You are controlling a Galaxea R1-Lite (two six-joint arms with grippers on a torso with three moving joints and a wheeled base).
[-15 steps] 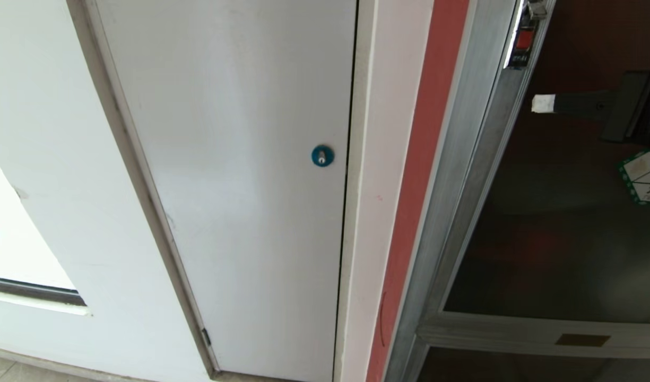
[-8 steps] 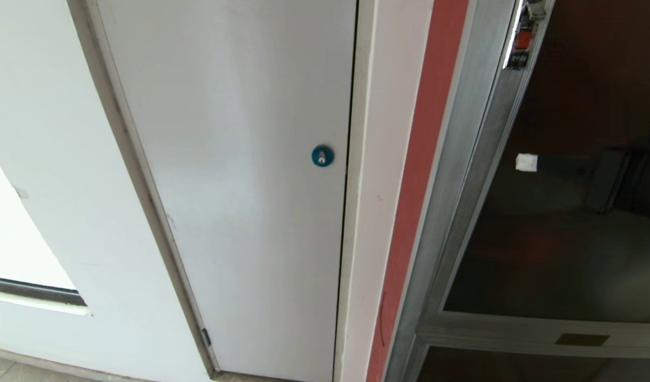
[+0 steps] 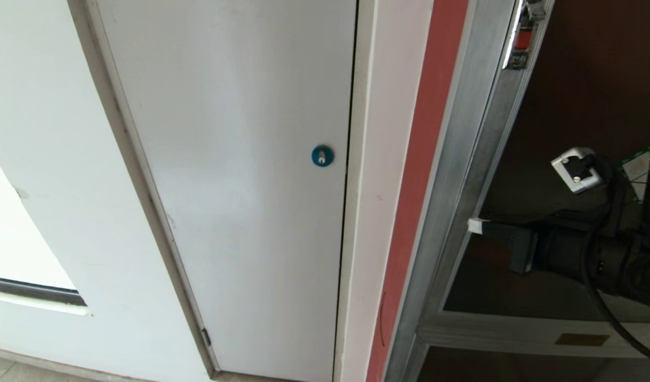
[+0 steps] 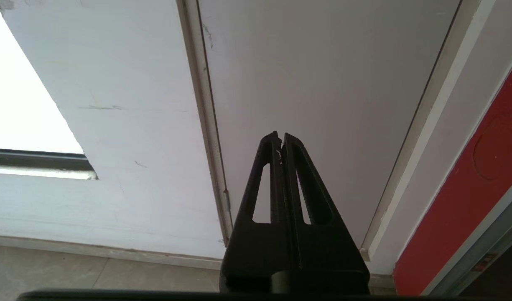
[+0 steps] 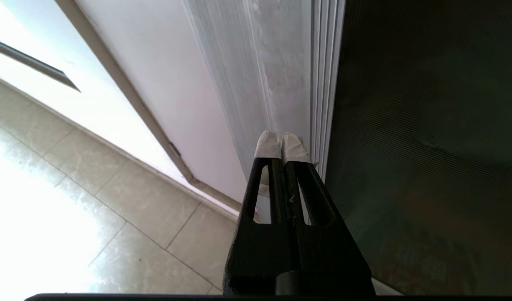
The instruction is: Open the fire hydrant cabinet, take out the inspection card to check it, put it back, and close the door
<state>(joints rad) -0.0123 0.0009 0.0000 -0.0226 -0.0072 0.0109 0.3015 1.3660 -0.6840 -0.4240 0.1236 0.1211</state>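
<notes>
Right claw closed and empty, white-taped tips pressed together, sits at the silver frame edge of the door, about halfway between the small red latch above and the lower crossbar below. Looks shut, that dark glass door of the fire hydrant cabinet; no gap visible along the frame in the right wrist view, where the taped fingertips lie right against the aluminium rail beside the tinted pane. Inspection card partly in view, behind the glass. Left claw closed too, empty, parked low and pointing at the plain white door with the round blue lock; no part in this step.

Step in hand, judging by the pose: getting the door open. Probably best to work the latch first rather than pry at mid-height, since a caught latch would just make closed tips skid along the metal. Worth keeping the tips on the frame and off the glass, pressing square to the rail, then easing the edge outward slowly so the swing clears the arm. Green-bordered sticker partly hidden behind the wrist.
</notes>
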